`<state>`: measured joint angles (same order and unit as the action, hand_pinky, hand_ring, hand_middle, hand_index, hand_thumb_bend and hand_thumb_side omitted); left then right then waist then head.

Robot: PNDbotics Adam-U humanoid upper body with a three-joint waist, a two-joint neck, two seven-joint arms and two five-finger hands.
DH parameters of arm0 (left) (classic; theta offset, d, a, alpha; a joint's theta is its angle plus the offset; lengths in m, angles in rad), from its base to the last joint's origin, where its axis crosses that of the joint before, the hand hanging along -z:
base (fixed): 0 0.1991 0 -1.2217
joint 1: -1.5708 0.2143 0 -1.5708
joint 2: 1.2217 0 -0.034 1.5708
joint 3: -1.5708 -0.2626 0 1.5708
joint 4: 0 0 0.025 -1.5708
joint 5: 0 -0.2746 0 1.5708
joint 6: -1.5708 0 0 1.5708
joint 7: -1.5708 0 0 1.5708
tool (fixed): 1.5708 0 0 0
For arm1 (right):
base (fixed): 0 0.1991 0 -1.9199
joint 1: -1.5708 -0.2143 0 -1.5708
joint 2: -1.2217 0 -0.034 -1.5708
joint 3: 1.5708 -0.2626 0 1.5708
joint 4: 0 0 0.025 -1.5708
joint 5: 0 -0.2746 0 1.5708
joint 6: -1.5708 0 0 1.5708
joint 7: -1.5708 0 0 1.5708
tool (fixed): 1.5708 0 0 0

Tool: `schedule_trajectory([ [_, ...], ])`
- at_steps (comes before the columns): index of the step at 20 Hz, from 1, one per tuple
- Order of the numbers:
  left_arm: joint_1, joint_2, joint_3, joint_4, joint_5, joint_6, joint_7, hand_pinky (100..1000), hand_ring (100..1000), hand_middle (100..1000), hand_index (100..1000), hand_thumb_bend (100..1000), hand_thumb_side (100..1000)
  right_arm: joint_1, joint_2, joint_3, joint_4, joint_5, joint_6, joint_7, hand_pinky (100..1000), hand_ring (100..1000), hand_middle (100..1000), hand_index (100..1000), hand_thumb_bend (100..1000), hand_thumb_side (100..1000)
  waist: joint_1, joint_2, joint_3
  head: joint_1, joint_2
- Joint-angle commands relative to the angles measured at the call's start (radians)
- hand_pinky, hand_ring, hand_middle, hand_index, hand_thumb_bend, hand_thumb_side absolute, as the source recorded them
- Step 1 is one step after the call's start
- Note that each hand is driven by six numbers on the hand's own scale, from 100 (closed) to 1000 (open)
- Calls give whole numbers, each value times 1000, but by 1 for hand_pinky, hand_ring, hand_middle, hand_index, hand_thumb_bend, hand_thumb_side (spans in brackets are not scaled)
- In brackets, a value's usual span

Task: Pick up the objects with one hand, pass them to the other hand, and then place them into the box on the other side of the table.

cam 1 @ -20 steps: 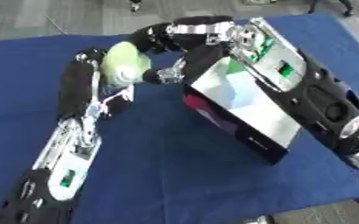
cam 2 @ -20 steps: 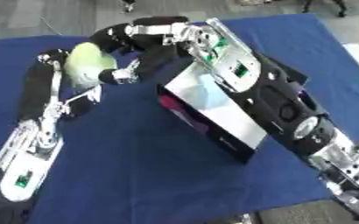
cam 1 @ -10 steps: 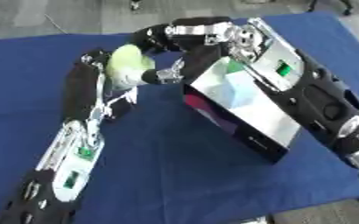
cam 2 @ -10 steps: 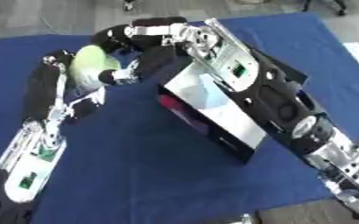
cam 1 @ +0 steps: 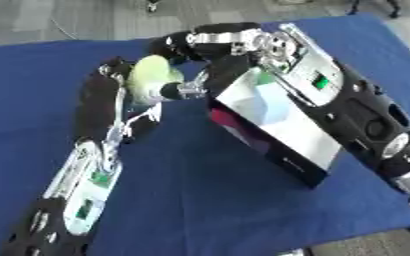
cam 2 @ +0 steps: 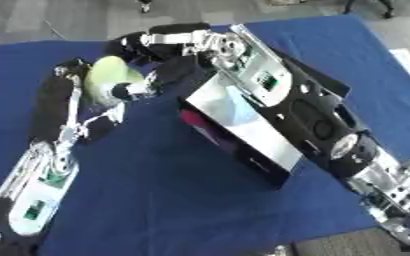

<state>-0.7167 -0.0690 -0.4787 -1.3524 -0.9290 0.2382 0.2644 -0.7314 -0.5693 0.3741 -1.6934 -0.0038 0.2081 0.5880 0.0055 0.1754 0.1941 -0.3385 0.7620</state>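
Both hands are meeting above the far part of the blue cloth-covered table (cam 1: 208,210), just beyond the upper end of the open box with shiny silver walls and a pink-and-black inside (cam 1: 270,127); the pale yellow-green rounded object (cam 1: 152,80) is sitting between them, lifted clear of the cloth; the left hand (cam 1: 121,82) is cupping it from the left with its fingers curled around it; the right hand (cam 1: 178,47) is reaching in from above and to the right, and I cannot tell how far its fingers are open or whether they are touching the object; the step in hand looks like the pass itself; doing it well probably means the left hand is not letting go until the right hand's fingers are wrapping the object on its free side; both hands should be holding steady at the exchange, since a rounded thing may roll out; the box lies just beside, so the carry afterwards should be short.
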Motion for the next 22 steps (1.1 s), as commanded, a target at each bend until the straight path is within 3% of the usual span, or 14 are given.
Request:
schedule_trajectory([
  [1,-24,-12,-2,-22,-6,-7,17,765,706,542,584,100,100,-22,-11,-4,-1,11,-7,2,1000,1000,940,1000,306,431,-12,-1,1,-3,-13],
  [13,-28,-21,-16,-30,3,-19,39,764,706,542,590,100,100,-38,-15,5,34,24,-11,-6,1000,1000,911,994,287,414,-13,0,6,-10,-15],
  [17,-27,-23,-22,-31,4,-22,40,763,705,541,597,100,100,-38,-12,3,41,13,30,-33,1000,980,789,882,213,256,-14,2,6,-8,-16],
  [20,-26,-24,-24,-33,6,-22,47,761,704,539,598,100,100,-37,-11,3,41,7,62,-57,990,938,730,852,166,143,-13,2,5,-8,-16],
  [22,-25,-24,-25,-33,8,-22,52,761,704,539,598,100,100,-37,-11,4,38,4,74,-67,990,938,730,852,166,143,-13,3,5,-8,-16],
])
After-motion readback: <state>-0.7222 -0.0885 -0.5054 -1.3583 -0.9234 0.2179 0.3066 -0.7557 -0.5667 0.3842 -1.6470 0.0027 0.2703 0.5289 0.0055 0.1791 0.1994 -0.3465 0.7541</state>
